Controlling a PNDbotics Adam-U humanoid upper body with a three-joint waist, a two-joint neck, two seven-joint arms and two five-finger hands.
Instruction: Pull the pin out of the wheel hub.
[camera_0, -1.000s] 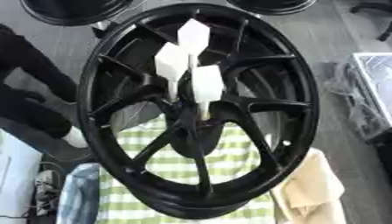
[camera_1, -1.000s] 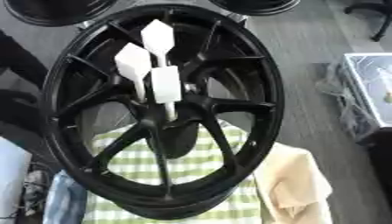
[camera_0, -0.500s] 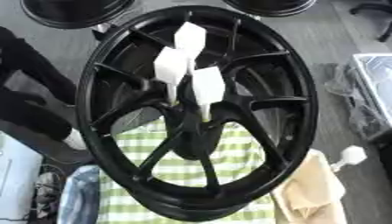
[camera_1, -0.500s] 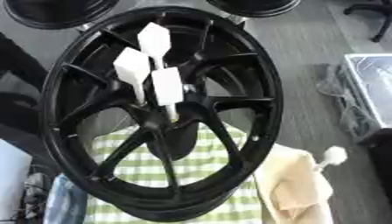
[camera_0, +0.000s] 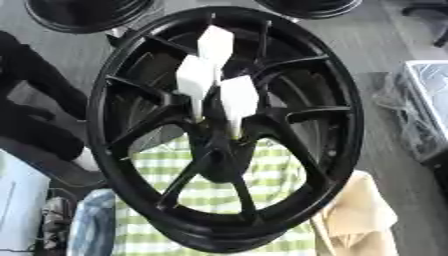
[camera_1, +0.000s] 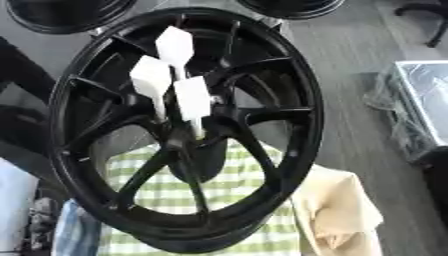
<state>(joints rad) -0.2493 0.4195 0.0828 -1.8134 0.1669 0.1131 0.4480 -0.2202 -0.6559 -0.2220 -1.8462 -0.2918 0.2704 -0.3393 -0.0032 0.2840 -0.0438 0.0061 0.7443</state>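
A large black spoked wheel (camera_0: 343, 105) stands tilted in the middle of both eye views. Three white pins with chunky cube-like heads stick out of its hub (camera_0: 219, 142). The top pin (camera_0: 215, 44) stands farthest back. A second pin (camera_0: 194, 78) is at the left, and a third pin (camera_0: 238, 98) is lowest and nearest. Their thin shafts run down into the hub. Neither of my hands shows in either view.
A green-and-white checked cloth (camera_0: 273, 176) lies under the wheel, with a beige cloth (camera_0: 360, 216) at its right. Other black wheels (camera_0: 83, 15) lie at the far edge. A clear plastic bin (camera_0: 429, 102) stands at the right, a dark shape (camera_0: 35, 117) at the left.
A small pale thing that showed at the lower right half a second ago is gone from view. The three pins stand as before; the wheel has turned slightly.
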